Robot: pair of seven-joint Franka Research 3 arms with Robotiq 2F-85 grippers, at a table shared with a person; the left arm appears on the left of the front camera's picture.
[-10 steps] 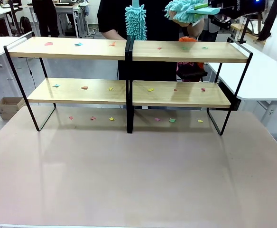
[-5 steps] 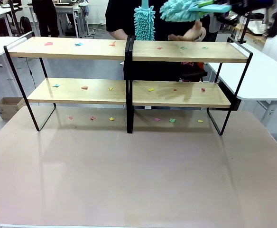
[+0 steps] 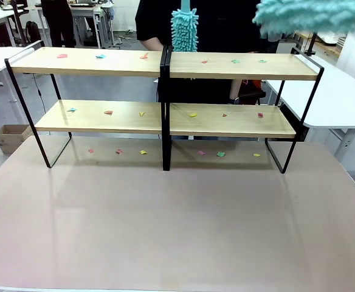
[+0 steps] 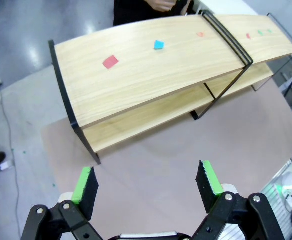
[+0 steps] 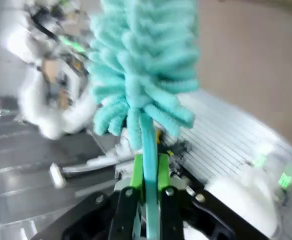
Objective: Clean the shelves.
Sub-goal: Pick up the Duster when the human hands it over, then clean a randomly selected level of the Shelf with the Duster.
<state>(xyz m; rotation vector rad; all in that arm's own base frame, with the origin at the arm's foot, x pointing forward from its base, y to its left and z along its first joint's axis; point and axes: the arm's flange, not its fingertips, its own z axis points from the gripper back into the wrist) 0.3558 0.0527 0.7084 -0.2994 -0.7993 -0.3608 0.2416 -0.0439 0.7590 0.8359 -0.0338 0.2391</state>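
The shelves point(image 3: 86, 62), four light wooden boards on a black frame, stand at the far side of the pinkish-brown table point(image 3: 177, 219), with coloured paper scraps point(image 3: 108, 112) scattered on the boards and the tabletop beneath. The left gripper point(image 4: 147, 181) is spread wide and empty; the right gripper point(image 5: 150, 170) is clamped on the handle of a teal duster point(image 5: 143, 65). White desks point(image 3: 329, 97) stand behind.

Turquoise duster point(image 3: 314, 17) blurred; cut by top edge
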